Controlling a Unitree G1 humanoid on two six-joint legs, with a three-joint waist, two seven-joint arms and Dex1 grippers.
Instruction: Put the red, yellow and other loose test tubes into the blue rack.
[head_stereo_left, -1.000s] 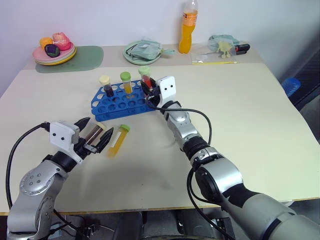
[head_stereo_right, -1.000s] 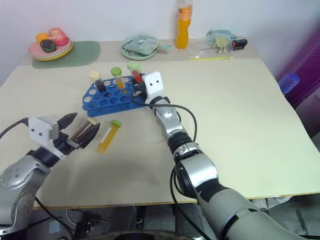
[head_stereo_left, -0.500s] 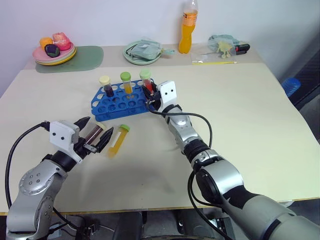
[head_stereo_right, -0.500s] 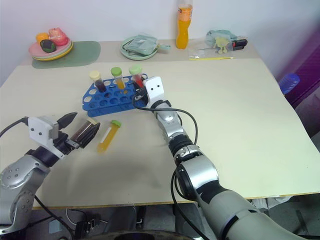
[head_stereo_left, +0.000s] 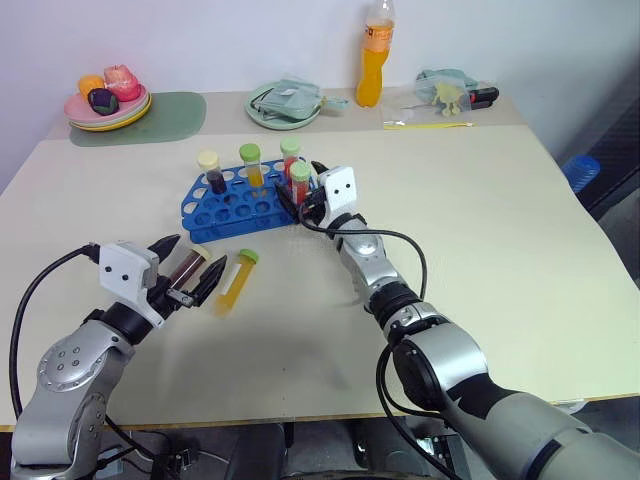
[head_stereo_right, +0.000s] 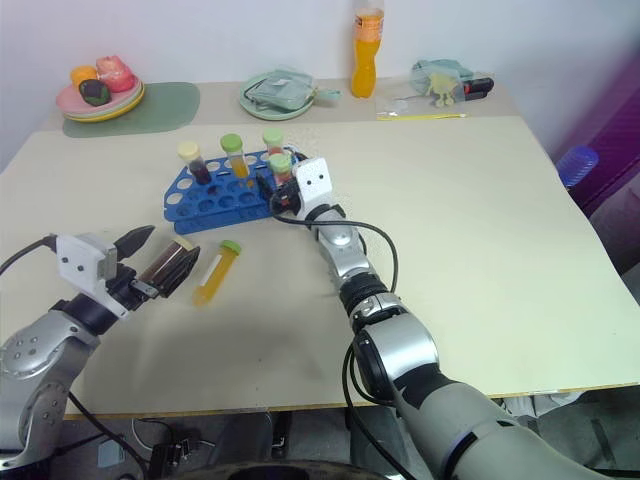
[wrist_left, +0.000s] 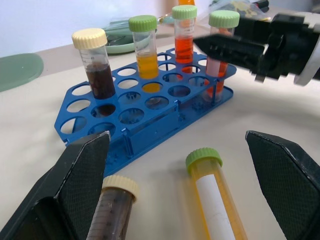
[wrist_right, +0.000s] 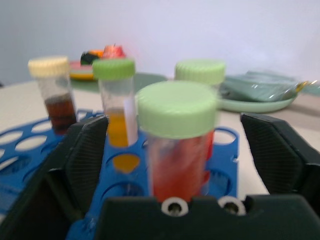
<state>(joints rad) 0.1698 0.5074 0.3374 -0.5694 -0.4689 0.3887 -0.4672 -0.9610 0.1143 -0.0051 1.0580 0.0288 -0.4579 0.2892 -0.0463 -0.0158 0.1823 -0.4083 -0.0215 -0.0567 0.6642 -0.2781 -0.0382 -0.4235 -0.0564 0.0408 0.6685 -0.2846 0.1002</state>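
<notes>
Test tubes: four stand in the blue rack (head_stereo_left: 240, 200); both claws are released. A yellow tube (head_stereo_left: 237, 280) and a dark tube (head_stereo_left: 187, 264) lie loose on the surface.

I see bright, even room light; soft shadows on table (head_stereo_left: 520, 230). My right wrist view blurred: nearest red tube (wrist_right: 177, 142) soft, perhaps too close.

Right gripper (head_stereo_right: 268, 190) is sitting open around a red tube (head_stereo_right: 280, 170) standing in the blue rack (head_stereo_right: 205, 200) on the table (head_stereo_right: 480, 230), left gripper (head_stereo_right: 160, 258) is hovering open beside a lying yellow tube (head_stereo_right: 217, 272).
</notes>
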